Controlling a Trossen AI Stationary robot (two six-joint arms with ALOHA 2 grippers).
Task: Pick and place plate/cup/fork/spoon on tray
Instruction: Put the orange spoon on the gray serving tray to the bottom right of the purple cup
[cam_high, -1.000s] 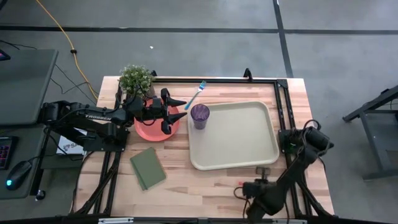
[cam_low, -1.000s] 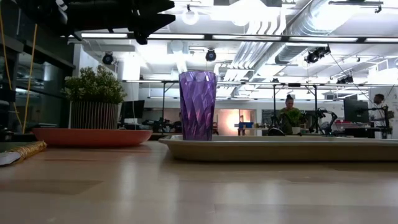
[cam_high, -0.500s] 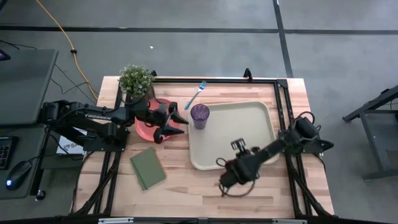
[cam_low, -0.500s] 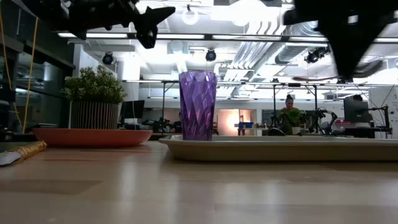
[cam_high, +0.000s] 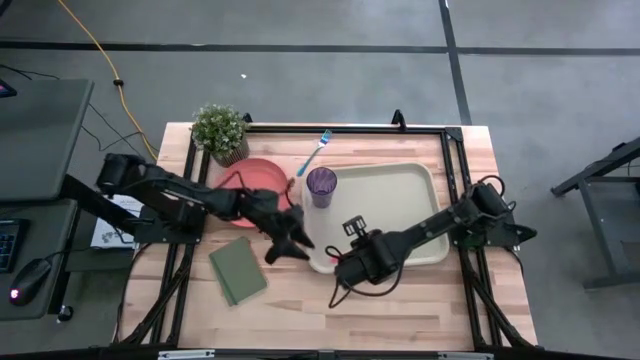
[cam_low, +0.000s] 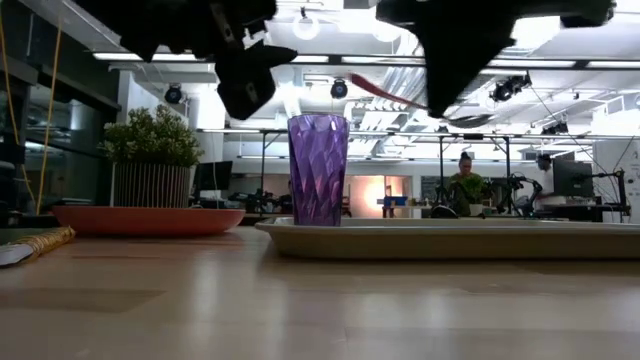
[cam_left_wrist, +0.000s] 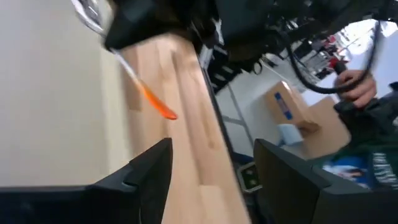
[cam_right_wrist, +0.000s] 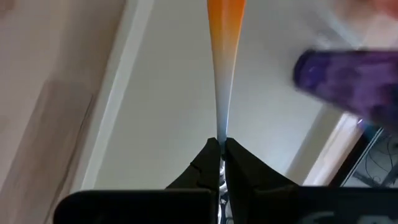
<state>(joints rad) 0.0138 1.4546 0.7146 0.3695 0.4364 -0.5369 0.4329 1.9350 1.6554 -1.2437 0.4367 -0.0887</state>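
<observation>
The purple cup (cam_high: 321, 185) stands upright on the beige tray (cam_high: 400, 225), near its far left corner. The orange-red plate (cam_high: 255, 178) lies on the table left of the tray, partly under my left arm. The blue-handled fork (cam_high: 314, 151) lies on the table beyond the tray. My right gripper (cam_high: 347, 267) hangs over the tray's near left part, shut on the spoon (cam_right_wrist: 222, 74). My left gripper (cam_high: 287, 245) is open and empty (cam_left_wrist: 211, 180), above the table by the tray's near left corner. My right gripper pinches the spoon's thin shaft (cam_right_wrist: 221, 132) between its two fingertips. The bowl end shows past the fingers, opposite the handle. The spoon (cam_low: 385, 92) runs on along the line of the fingers, its orange handle tip (cam_right_wrist: 225, 18) pointing away. It is lifted clear above the tray.
A potted green plant (cam_high: 220, 128) stands at the table's far left, just beyond the plate. A green rectangular pad (cam_high: 238, 270) lies on the table near the left front. A black frame rail (cam_high: 345, 129) runs along the far edge. People show in the room behind.
My left gripper has gone from above the plate toward the table's near edge and right, to the tray's near left corner. My right gripper has swung from the table's near edge toward the left and far side, over the tray's near left part.
</observation>
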